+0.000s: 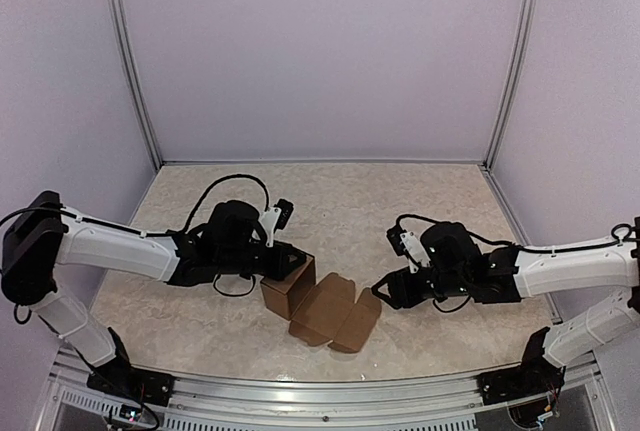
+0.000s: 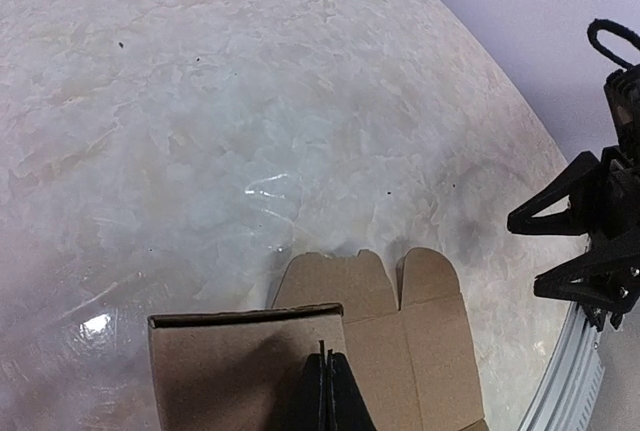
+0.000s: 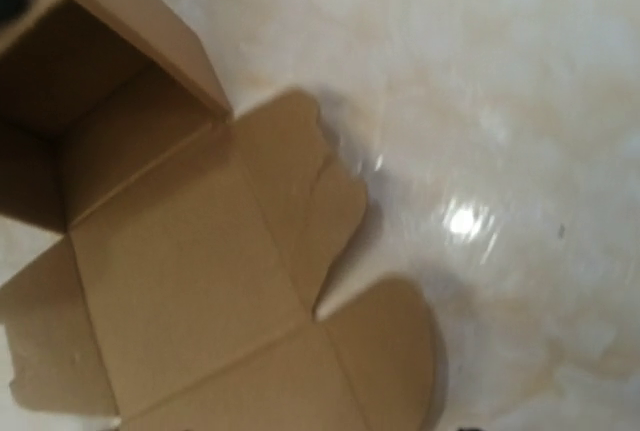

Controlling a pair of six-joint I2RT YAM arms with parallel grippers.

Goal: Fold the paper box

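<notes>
The paper box [image 1: 288, 297] is plain brown cardboard, partly formed: an open cube body with its lid panel and rounded flaps [image 1: 338, 317] lying flat toward the front right. My left gripper [image 1: 294, 263] is shut on the body's top wall. In the left wrist view its fingertips [image 2: 325, 363] pinch the wall edge of the box [image 2: 230, 366]. My right gripper [image 1: 383, 291] hovers just right of the lid flaps, apart from them, and the left wrist view shows it open [image 2: 524, 254]. The right wrist view shows the box [image 3: 180, 261] from above, with its own fingers out of frame.
The marbled tabletop [image 1: 420, 201] is enclosed by pale walls with metal corner posts [image 1: 505, 61]. A metal rail [image 1: 330, 391] runs along the near edge. Cables loop over both arms.
</notes>
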